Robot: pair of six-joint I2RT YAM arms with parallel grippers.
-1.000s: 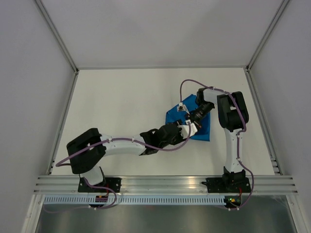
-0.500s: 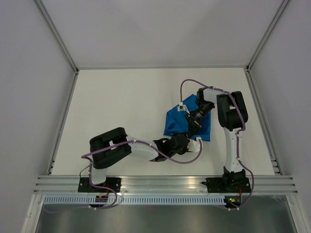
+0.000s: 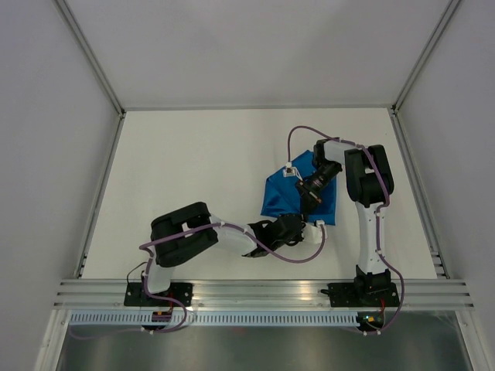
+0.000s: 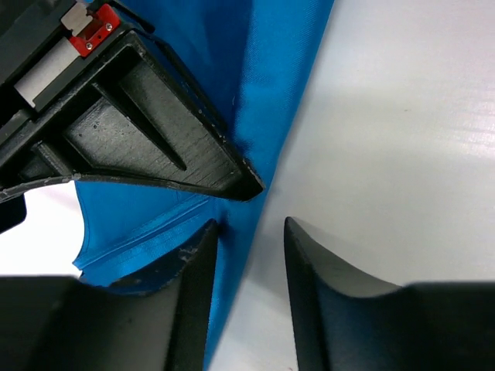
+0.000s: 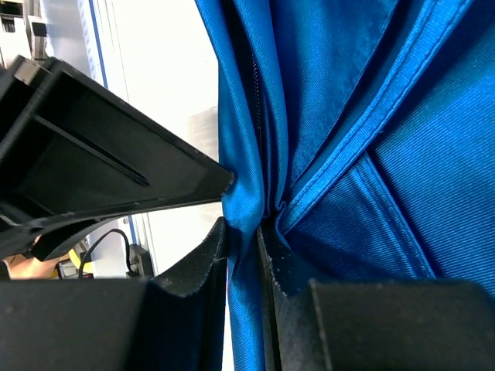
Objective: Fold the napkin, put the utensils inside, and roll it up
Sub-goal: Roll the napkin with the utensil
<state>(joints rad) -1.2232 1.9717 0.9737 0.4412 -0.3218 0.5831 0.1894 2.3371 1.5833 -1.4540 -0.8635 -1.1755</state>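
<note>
The bright-blue napkin (image 3: 275, 199) lies bunched on the white table right of centre. My right gripper (image 5: 241, 228) is shut on a raised fold of the napkin (image 5: 348, 116), and from above it (image 3: 308, 201) hangs over the cloth's middle. My left gripper (image 4: 249, 228) stands open at the napkin's near edge. The hem of the napkin (image 4: 263, 93) runs along its left finger (image 4: 197, 278), and bare table shows between the jaws. From above the left gripper (image 3: 300, 219) sits just in front of the right one. The utensils are out of view.
White walls with metal corner posts (image 3: 93, 54) close in the table (image 3: 193, 162) on three sides. An aluminium rail (image 3: 255, 292) carrying both arm bases runs along the near edge. Purple cables (image 3: 298, 131) loop off both arms.
My left gripper has come down lower at the napkin's near edge, jaws narrowing a little. The right gripper has kept its hold.
</note>
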